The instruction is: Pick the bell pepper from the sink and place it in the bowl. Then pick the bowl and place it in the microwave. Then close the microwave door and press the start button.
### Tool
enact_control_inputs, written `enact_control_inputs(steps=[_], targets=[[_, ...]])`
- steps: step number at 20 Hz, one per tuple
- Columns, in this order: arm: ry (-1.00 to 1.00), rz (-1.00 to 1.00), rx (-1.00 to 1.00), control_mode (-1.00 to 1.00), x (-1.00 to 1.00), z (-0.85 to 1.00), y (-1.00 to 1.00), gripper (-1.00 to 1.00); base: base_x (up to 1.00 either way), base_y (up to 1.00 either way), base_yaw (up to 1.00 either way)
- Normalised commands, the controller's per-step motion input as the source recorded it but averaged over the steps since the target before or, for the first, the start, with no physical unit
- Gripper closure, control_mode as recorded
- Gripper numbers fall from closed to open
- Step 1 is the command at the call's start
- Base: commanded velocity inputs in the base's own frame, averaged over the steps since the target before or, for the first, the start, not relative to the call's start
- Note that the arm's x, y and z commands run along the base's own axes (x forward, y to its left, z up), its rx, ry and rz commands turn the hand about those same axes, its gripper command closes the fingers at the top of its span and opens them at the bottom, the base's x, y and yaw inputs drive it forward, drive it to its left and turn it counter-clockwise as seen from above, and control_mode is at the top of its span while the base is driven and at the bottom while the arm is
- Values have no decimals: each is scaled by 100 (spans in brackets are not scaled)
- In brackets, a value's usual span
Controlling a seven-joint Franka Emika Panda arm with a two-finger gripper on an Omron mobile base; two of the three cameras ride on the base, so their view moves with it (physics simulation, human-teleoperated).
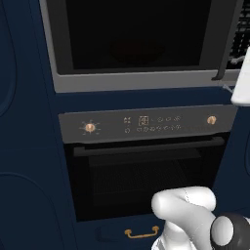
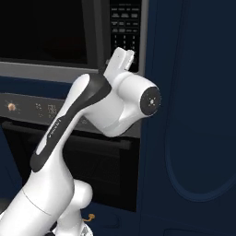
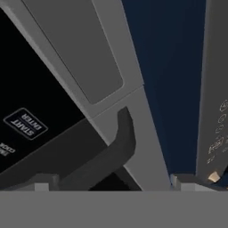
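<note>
The microwave (image 1: 132, 78) sits built into the dark blue cabinet wall, directly above the oven (image 1: 146, 166) with its two gold knobs. Its door (image 1: 134, 34) is shut against the grey frame, and through the dark glass a faint reddish shape, which looks like the bowl (image 1: 136, 51), shows dimly inside the cavity (too murky to make out the pepper). In the right base view the black keypad strip (image 2: 125, 32) runs down the right side of the microwave, and the white arm bends up so that the hand is raised right in front of the strip's lower part. The claw (image 3: 111, 182) points at the microwave's lower corner: in the hand view its two finger tips stand far apart at the bottom edge, wide and holding nothing. The button marked START ENTER (image 3: 26, 124) lies off to the left of the fingers in that view, near but not touched. A gold handle (image 1: 142, 233) shows on the drawer below the oven.
</note>
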Motion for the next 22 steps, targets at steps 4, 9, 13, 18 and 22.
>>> enact_control_inputs(steps=[4,9,13,18,22], targets=[[0,0,0,-100,13,0,-27,-100,0,0,0],[0,0,0,-100,12,0,-23,-100,0,0,0],[0,0,0,-100,26,0,-9,-100,0,0,0],[0,0,0,-100,28,-7,-2,-100,0,0,0],[0,0,0,-100,36,-12,0,-100,0,0,0]])
